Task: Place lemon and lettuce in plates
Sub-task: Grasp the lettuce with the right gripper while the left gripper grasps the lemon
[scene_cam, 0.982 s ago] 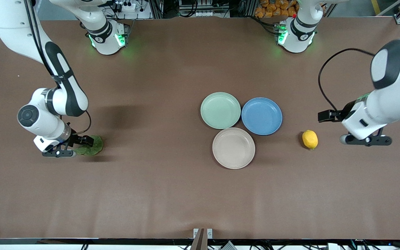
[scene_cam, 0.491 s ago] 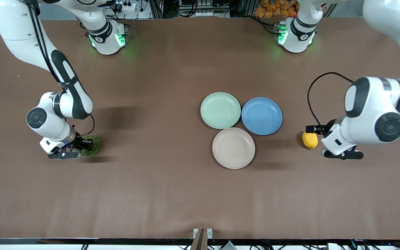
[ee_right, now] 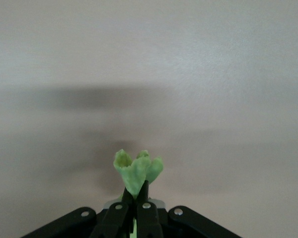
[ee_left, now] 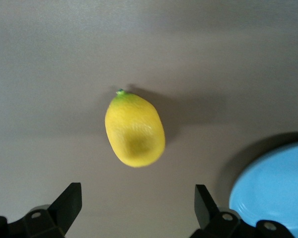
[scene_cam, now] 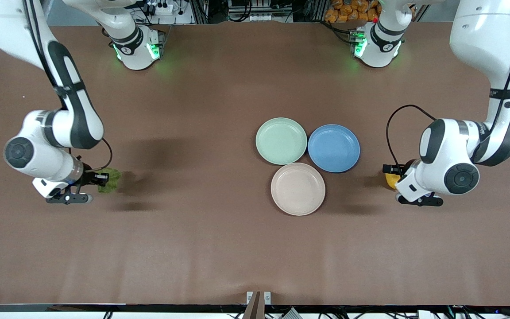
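The right gripper (scene_cam: 87, 188) sits over the right arm's end of the table (scene_cam: 219, 248), its fingers pinched together on the lettuce (scene_cam: 108, 180). The right wrist view shows the leaf bunched and standing up between the closed tips, clear of the surface, so it appears lifted and ready to carry toward the plates.

The left gripper (scene_cam: 403, 188) hovers over the lemon (ee_left: 134, 130) near the left arm's end. Its fingers are spread wide, one on each side of the fruit with a gap to spare and touching nothing, which suits a descent to grasp it across its narrow width.

The mint green plate (scene_cam: 281, 141) and the beige plate (scene_cam: 298, 189), both bare, cluster mid-table touching the blue plate (scene_cam: 334, 148), well away from every edge.
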`<state>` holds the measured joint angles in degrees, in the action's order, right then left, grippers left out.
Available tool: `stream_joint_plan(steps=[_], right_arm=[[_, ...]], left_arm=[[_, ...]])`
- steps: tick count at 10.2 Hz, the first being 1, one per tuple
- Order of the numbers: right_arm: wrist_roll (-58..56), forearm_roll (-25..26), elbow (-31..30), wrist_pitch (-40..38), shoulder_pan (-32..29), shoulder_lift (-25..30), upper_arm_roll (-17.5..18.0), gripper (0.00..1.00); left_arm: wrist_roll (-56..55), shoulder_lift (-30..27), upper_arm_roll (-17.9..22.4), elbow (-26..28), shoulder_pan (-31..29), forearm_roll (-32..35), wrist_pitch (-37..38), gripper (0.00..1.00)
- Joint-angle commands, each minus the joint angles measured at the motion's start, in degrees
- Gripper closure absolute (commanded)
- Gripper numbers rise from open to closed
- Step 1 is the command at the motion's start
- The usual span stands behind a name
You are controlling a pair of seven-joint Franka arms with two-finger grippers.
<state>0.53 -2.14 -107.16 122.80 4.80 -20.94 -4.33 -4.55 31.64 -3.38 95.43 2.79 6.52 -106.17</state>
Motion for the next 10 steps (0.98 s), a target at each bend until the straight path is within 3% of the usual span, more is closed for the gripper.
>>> stream_joint_plan(steps=[1, 3, 5, 9, 10], right_arm=[[12.15, -1.9, 4.83, -10.18, 4.32, 2.74, 2.39, 1.0], [25.94, -1.73, 8.0, -14.42, 9.59, 3.62, 5.37, 1.0], [38.61, -1.82, 9.77, -14.52, 16.7, 3.45, 6.0, 1.0], [55.96, -2.69, 9.95, -8.74, 30.86, 1.17, 6.0, 1.0], [58.51, -6.27, 9.95, -6.81, 33.49, 0.55, 5.92, 1.0]], left_arm=[[1.12, 2.36, -0.04, -0.16, -1.04, 3.04, -1.93, 0.0], [1.12, 5.78, -0.05, -1.03, -1.3, 3.5, -3.41, 0.0], [-0.01, 7.11, -0.05, -0.95, -0.77, 3.41, -5.62, 0.0], [0.24, 8.35, -0.13, -0.95, -0.86, 3.5, -5.8, 0.0], [0.07, 8.35, -0.13, -0.86, -0.68, 3.41, -6.58, 0.77]])
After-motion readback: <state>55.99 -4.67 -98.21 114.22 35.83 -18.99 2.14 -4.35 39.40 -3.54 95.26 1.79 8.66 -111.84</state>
